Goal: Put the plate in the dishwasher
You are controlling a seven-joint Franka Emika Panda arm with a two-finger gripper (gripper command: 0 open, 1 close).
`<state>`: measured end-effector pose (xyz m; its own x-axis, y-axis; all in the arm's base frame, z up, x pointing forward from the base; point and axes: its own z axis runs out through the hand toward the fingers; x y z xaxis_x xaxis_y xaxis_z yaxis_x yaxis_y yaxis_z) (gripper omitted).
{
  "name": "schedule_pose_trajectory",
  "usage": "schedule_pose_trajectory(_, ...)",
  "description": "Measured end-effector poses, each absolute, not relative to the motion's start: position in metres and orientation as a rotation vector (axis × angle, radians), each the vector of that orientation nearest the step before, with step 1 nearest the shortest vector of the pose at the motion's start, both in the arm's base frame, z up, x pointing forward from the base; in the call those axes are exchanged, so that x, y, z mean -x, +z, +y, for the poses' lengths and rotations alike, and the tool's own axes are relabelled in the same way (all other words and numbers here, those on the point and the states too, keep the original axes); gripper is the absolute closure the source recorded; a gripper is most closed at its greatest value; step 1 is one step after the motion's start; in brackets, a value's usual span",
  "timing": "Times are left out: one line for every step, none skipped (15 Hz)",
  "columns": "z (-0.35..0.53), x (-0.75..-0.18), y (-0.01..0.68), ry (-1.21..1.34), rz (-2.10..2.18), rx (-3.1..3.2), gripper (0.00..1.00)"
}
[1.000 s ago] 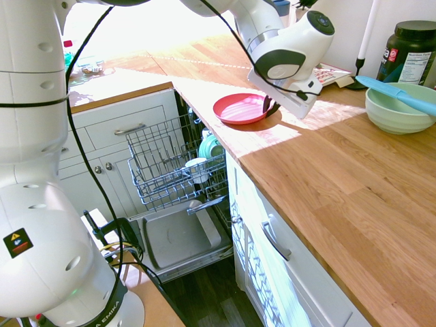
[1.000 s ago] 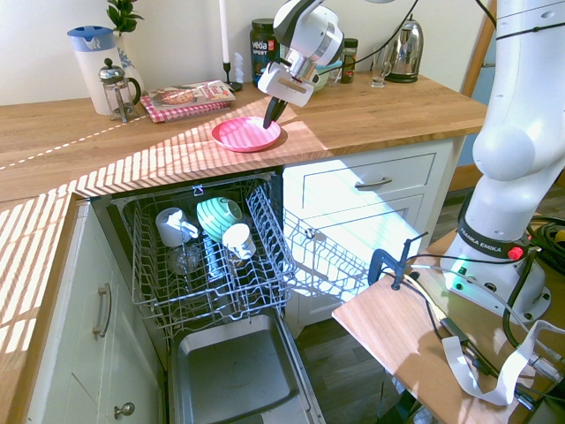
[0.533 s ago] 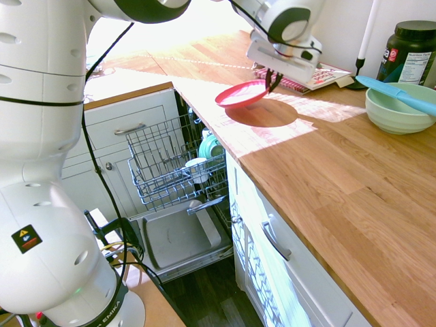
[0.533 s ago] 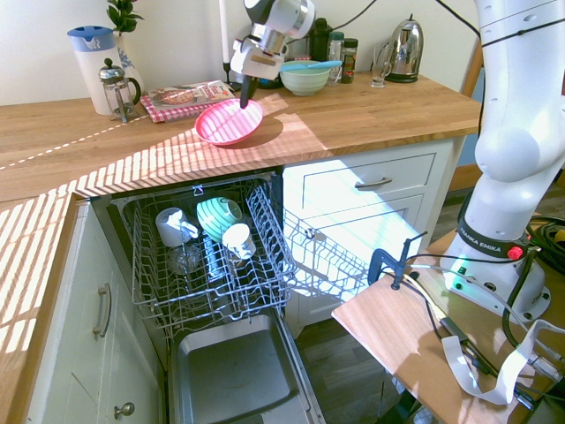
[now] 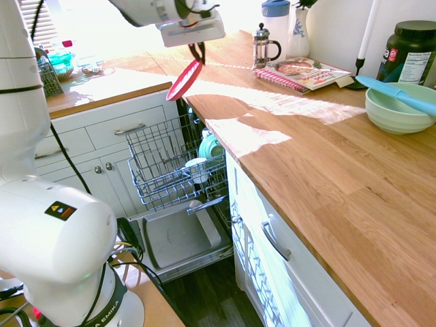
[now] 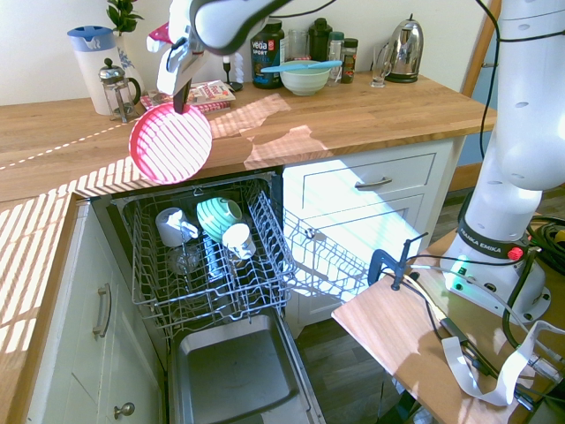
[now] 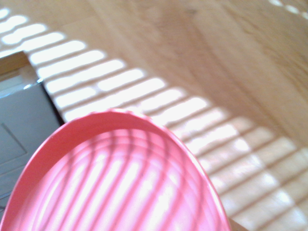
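The gripper (image 5: 197,52) is clamped on the rim of the pink-red round plate (image 6: 170,144), which hangs steeply tilted below its fingertips, shallow-rimmed and striped with sunlight. The open dishwasher (image 6: 212,256) lies lower down.

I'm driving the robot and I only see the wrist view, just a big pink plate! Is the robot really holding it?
Observer: Yes. The gripper is shut on the edge of the plate, which hangs steeply tilted, off the counter.
Operator: Is the dishwasher open?
Observer: Yes. The dishwasher's rack is pulled out and its door panel is folded down.
Operator: Is anything in the rack already?
Observer: Yes, a teal striped bowl and two white cups, one on each side of it.
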<state>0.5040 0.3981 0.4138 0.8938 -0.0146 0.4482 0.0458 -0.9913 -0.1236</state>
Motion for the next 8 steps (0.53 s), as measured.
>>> schedule_pose_trajectory(0.412, -0.476, 0.387, -0.741, -0.080, 2.946, 1.00)
schedule_pose_trajectory(0.420, -0.450, 0.361, -0.780, -0.134, 2.968, 1.00)
schedule_pose_trajectory(0.429, -0.429, 0.344, -0.829, -0.179, 2.990, 1.00)
schedule_pose_trajectory(0.443, -0.411, 0.332, -0.902, -0.223, 2.999, 1.00)
schedule_pose_trajectory(0.459, -0.394, 0.321, -0.981, -0.263, 3.006, 1.00)
schedule_pose_trajectory(0.477, -0.378, 0.310, -1.075, -0.294, 3.008, 1.00)
schedule_pose_trajectory(0.492, -0.366, 0.296, -1.172, -0.321, 3.009, 1.00)
schedule_pose_trajectory(0.504, -0.360, 0.281, -1.275, -0.339, 3.012, 1.00)
